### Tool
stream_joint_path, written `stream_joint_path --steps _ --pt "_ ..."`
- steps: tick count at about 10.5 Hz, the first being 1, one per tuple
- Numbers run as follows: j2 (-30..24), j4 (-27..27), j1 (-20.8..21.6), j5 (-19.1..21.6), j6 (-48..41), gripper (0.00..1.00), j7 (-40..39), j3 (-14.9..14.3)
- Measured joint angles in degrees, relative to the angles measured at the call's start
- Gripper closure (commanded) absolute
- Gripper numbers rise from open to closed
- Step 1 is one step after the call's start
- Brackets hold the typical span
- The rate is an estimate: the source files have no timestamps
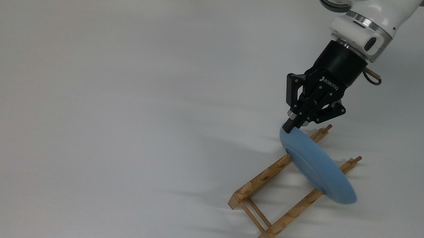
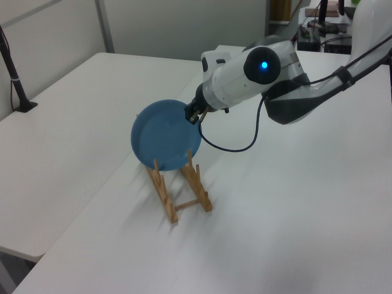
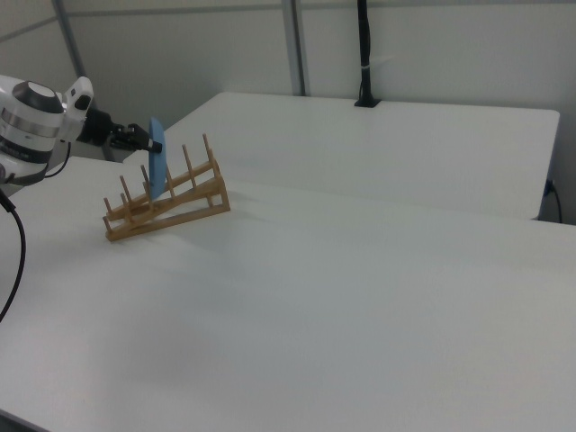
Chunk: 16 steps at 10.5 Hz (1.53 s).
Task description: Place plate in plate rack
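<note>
Now, top view: the black two-finger gripper [image 1: 291, 127] sits right of centre, clenched on the upper rim of the round, shallow light-blue plastic plate [image 1: 316, 165]. That plate stands nearly on edge, tilted, across the far end of the small light-brown wooden plate rack [image 1: 284, 191], its lower edge down between the two notched rails. The white table [image 1: 115, 101] fills the frame. Risk from here, as I judge it: the plate looks tilted, though nearly square to the rails, so opening the grip could let it tip against one peg and slide out toward the lower right.

Left view, centre frame: the plate's hollow face looks toward the camera, the gripper [image 2: 191, 114] pinching its upper right rim, pegs of the rack [image 2: 179, 191] rising in front of its lower edge. Whether the bottom edge rests in a notch is hidden by the plate itself. A sideways push here could drag the light rack along the table.

Right view, upper left: the plate [image 3: 157, 169] appears as a thin blue sliver among the rack's [image 3: 166, 203] pegs, gripper [image 3: 142, 138] at its top; which slot it occupies I cannot tell.
</note>
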Motion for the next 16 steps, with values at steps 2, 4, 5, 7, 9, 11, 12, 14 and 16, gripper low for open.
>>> stream_joint_path --steps 2,4,5,7,9,11,12,14,16 --pt "0.0 -0.3 0.0 0.0 0.0 0.18 0.0 0.0" --pt "0.0 -0.5 0.0 0.0 0.0 0.00 0.0 0.0" --pt "0.0 -0.4 0.0 0.0 0.0 0.00 0.1 0.0" --pt "-0.6 0.3 0.0 1.2 0.0 0.00 0.5 0.0" --pt "-2.2 0.9 -0.1 7.4 0.0 0.00 0.3 -0.1" --pt "-4.5 1.0 -0.4 16.8 -2.1 0.00 -4.5 -0.6" --pt "-6.1 1.1 -0.6 23.1 -4.9 0.00 -9.8 -0.9" --pt "-10.7 1.1 -3.2 34.9 -11.8 0.00 -20.8 -1.2" --pt "-16.0 0.1 -9.0 46.1 -19.3 0.00 -34.8 -1.4"
